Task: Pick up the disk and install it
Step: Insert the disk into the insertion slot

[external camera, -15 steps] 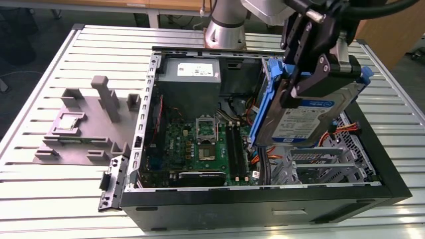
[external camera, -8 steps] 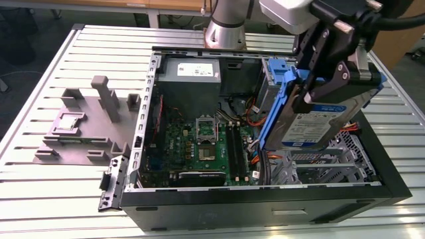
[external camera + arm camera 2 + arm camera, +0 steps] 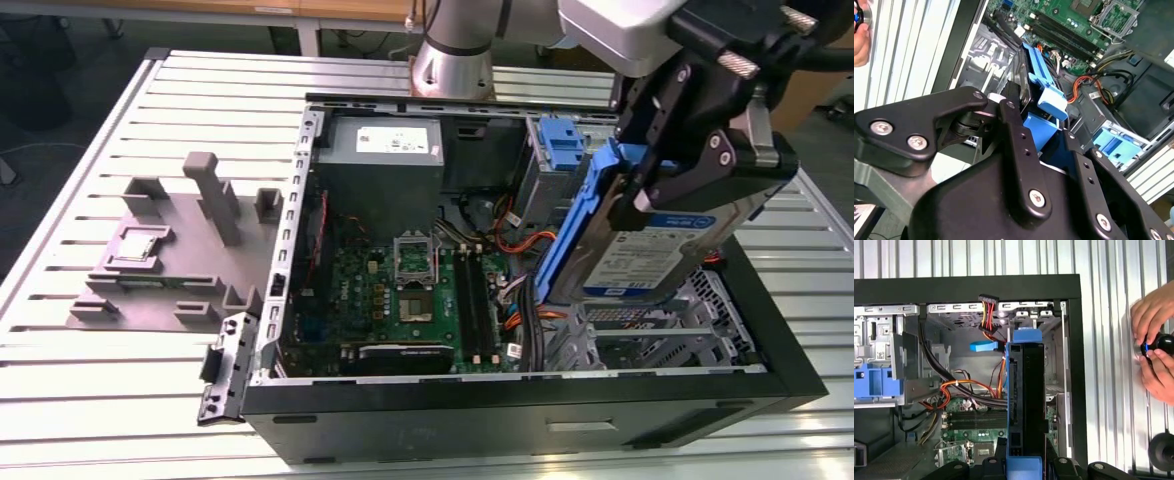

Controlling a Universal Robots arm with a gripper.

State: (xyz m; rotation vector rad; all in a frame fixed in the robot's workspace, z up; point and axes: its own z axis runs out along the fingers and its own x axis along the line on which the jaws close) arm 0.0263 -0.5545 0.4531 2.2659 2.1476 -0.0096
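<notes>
Right, your gripper (image 3: 671,190) is clamped on the disk (image 3: 651,252), with one black finger lying across the labelled face and the other on the far side. The disk hangs tilted, with its blue carrier edge facing the middle of the open computer case (image 3: 534,425), on the exterior view's right side. Just below it sits the perforated metal drive cage (image 3: 647,335), and I cannot tell whether the lower corner touches it. Watch the crowd around it. A bundle of orange and black cables (image 3: 514,242) runs beside the disk's lower end, between it and the motherboard (image 3: 400,290). In the first wrist view the disk (image 3: 1026,390) appears edge-on, with those cables (image 3: 966,390) looping close alongside and a connector on red, yellow and black wires (image 3: 988,301) dangling near its far end. An upright blue bracket (image 3: 561,140) stands behind the disk, near the grey power-supply box (image 3: 383,150). A person's hand (image 3: 1154,347) rests on the slatted table (image 3: 80,370) outside the case wall, fingers around a small black object (image 3: 1164,344). A grey fixture (image 3: 174,240) sits well apart.
</notes>
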